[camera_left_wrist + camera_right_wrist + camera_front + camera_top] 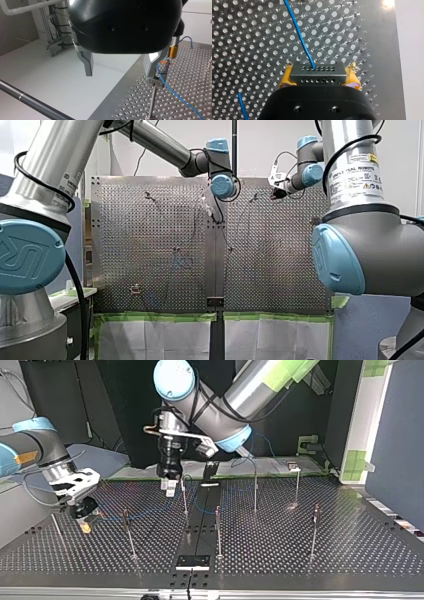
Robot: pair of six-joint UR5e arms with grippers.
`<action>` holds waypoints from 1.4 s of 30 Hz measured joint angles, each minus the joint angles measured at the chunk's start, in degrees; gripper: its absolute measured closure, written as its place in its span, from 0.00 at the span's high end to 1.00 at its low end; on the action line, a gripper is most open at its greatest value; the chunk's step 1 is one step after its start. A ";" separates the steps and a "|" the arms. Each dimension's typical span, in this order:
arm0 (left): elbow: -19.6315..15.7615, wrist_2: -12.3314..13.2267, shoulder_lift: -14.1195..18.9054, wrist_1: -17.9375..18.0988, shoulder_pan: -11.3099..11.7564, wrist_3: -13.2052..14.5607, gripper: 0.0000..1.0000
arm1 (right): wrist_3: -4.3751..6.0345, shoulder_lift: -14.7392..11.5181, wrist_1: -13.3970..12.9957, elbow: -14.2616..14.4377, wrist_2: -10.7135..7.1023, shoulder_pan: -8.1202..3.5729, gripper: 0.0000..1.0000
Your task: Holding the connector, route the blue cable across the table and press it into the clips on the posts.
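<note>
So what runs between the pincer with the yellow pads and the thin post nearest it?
Only a stretch of blue cable, running from my right pincer toward that post. The top view shows it.

Right wrist view: the body of my right gripper [319, 75] covers the near part of the connector [317, 71]; the blue cable [299, 37] runs out past the frame edge. Top view: the clips [218, 509] on the posts [218, 535] are too small to tell whether the cable sits in them. Front view: the cable's run across the table [280, 285] is too faint to trace
</note>
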 joint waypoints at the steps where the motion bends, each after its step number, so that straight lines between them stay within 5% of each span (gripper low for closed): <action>1: -0.47 -0.02 0.00 0.47 -0.04 0.02 0.99 | 0.01 0.00 0.00 0.00 0.01 0.00 0.00; 42: -21.73 0.18 -0.01 21.72 -0.10 0.29 0.99 | -0.07 0.17 0.00 0.01 0.11 0.06 0.00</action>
